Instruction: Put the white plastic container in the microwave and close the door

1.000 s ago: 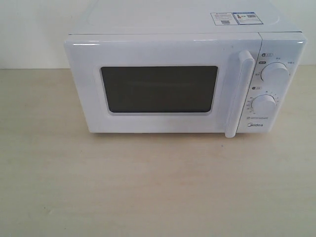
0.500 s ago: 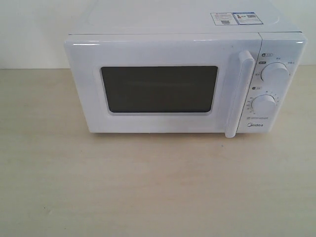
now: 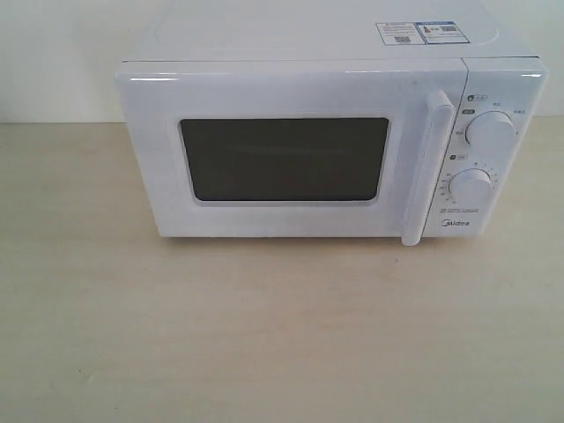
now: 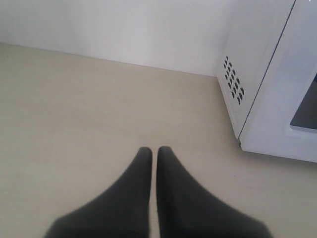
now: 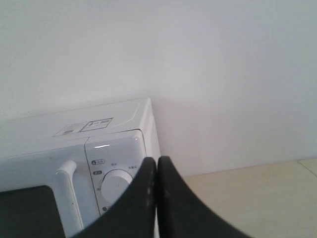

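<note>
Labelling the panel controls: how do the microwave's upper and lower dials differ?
The upper dial has only a few labels around it; the lower dial has an arc of fine tick marks. In the exterior view the upper dial sits slightly right of the lower dial. Both are round, white, right of the door handle.

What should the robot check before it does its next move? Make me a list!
1. Door shut flush on the microwave: ok.
2. Where the white plastic container is: cannot tell; no view shows it, and the window is too dark to see inside.
3. Handle free to grab: ok.
4. Left end effector shut, holding nothing: ok.
5. Right end effector shut, holding nothing: ok.
</note>
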`<state>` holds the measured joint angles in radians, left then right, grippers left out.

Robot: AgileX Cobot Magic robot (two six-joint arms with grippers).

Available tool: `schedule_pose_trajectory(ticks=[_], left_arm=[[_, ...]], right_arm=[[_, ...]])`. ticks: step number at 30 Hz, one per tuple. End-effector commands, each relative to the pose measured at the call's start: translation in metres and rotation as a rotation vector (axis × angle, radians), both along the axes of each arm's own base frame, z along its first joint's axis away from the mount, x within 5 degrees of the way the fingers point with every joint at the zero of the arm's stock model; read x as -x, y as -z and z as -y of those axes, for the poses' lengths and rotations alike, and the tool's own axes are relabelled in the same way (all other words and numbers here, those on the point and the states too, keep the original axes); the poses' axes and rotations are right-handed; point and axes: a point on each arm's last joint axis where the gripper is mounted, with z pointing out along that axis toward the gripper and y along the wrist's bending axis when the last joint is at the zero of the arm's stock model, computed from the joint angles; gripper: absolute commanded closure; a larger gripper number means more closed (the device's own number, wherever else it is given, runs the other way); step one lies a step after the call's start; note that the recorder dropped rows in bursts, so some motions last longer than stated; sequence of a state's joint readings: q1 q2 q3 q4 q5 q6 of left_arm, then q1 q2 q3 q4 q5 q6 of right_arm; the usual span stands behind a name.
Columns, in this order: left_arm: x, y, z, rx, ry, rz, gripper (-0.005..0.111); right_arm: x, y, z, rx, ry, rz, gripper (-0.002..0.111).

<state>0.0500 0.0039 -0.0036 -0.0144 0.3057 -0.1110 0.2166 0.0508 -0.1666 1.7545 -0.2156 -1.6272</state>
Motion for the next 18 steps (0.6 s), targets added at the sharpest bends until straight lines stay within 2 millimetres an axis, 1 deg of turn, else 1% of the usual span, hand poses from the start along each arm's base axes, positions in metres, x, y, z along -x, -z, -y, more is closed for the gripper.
schedule_pose_trajectory(ticks=[1, 10, 14, 18], left_arm=[[0.0001, 0.0007, -0.0003, 0.005, -0.006, 0.004, 0.102], [0.0001, 0.0007, -0.0003, 0.005, -0.006, 0.004, 0.102], [0.0002, 0.0009, -0.0003, 0.005, -0.006, 0.001, 0.102], [0.0002, 0.0009, -0.0003, 0.005, -0.006, 0.001, 0.102]], right_arm=[[0.003, 0.0136, 0.0017, -0.035, 0.038, 0.008, 0.108], [0.003, 0.0132, -0.0002, -0.053, 0.015, 0.012, 0.108], [0.003, 0.013, -0.0011, -0.1, -0.003, 0.014, 0.108], [0.0031, 0.0125, -0.0035, -0.086, -0.028, 0.019, 0.108]])
